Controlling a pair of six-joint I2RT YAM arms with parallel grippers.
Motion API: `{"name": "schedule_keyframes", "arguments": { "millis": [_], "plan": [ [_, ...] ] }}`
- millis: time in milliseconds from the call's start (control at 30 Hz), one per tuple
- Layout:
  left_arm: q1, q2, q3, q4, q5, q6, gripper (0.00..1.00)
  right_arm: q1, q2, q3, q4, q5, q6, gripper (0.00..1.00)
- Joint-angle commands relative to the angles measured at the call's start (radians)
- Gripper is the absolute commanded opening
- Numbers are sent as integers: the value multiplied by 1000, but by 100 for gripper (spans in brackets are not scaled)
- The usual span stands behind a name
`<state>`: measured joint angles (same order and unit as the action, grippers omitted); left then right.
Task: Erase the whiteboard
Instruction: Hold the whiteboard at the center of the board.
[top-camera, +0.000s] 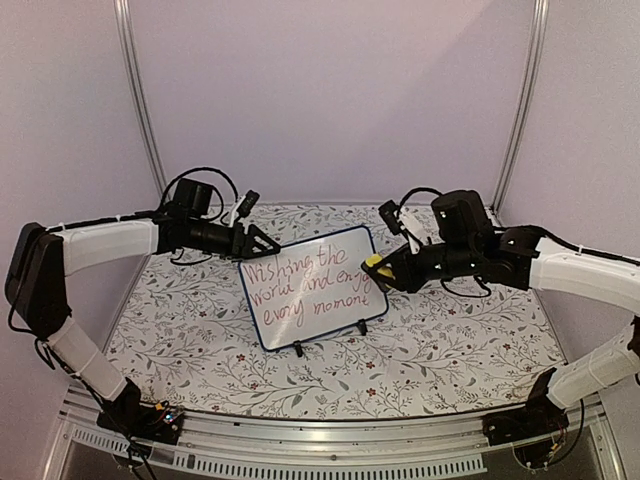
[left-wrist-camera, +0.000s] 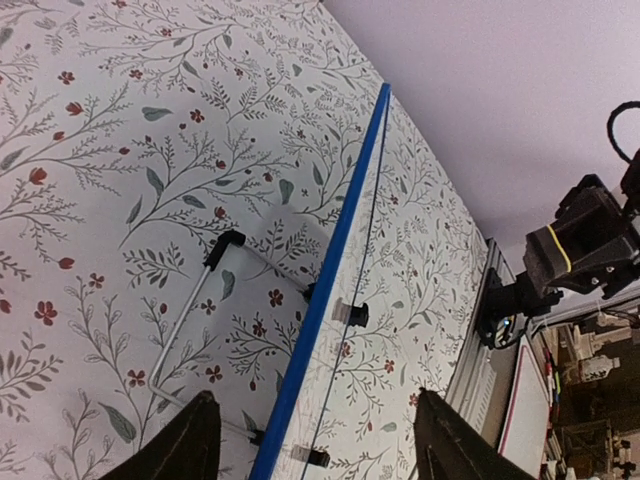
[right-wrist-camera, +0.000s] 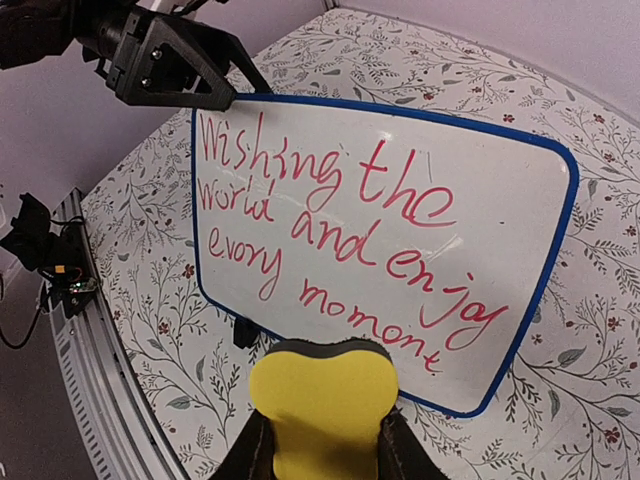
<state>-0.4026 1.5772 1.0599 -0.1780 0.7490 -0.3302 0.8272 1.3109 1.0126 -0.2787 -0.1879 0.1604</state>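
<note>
The whiteboard (top-camera: 312, 287) stands tilted at the table's middle on small black feet, with a blue frame and red handwriting "Wishing the world and enjoy every moment". My left gripper (top-camera: 262, 243) is open at the board's top left corner. In the left wrist view its fingers (left-wrist-camera: 180, 445) straddle the blue edge (left-wrist-camera: 330, 270) without closing on it. My right gripper (top-camera: 378, 268) is shut on a yellow eraser (top-camera: 373, 262) at the board's right edge. In the right wrist view the eraser (right-wrist-camera: 322, 400) sits just below the whiteboard (right-wrist-camera: 380, 230), near the word "moment".
A floral tablecloth (top-camera: 450, 340) covers the table. A metal rail (top-camera: 330, 440) runs along the near edge. The board's wire stand (left-wrist-camera: 190, 310) props it from behind. Walls and frame posts (top-camera: 140, 110) close in the back and sides.
</note>
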Motion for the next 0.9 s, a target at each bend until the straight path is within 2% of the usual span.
{"name": "schedule_keyframes", "arguments": {
  "millis": [0, 233, 500, 667, 867],
  "plan": [
    [1, -6, -11, 59, 56, -34, 61, 54, 58, 77, 15, 45, 6, 21],
    [-1, -134, -120, 131, 13, -112, 50, 119, 144, 153, 4, 75, 10, 21],
    [-1, -208, -254, 241, -8, -194, 54, 185, 240, 240, 20, 73, 13, 21],
    [8, -241, -281, 205, -121, -182, 55, 246, 334, 367, -33, 143, 21, 20],
    [21, -199, -289, 251, -44, -199, 52, 290, 438, 487, -75, 234, 40, 20]
  ]
}}
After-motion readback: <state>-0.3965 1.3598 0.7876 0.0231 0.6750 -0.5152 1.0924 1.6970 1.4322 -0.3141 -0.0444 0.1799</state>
